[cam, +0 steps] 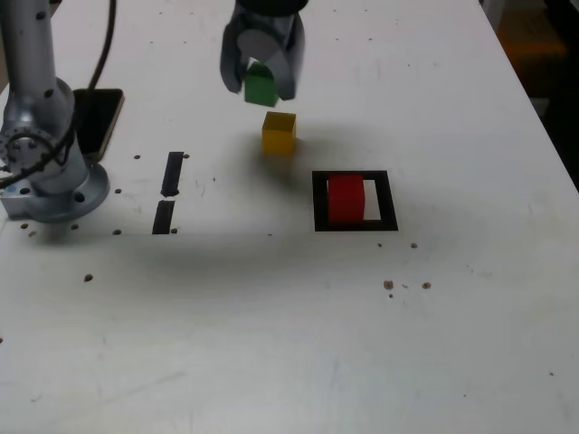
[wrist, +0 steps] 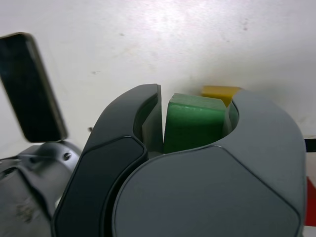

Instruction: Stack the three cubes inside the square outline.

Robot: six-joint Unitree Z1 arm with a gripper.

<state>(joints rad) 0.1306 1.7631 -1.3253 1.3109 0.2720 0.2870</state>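
Fingers are clamping the green cube and holding it clear of the desk, apparently bound for a spot beside the yellow cube.

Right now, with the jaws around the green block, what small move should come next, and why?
Probably lower the small green cube to the table beside the yellow cube. The gripper is shut on it, the yellow cube sits close beside it, and the red cube already stands in the black square outline.
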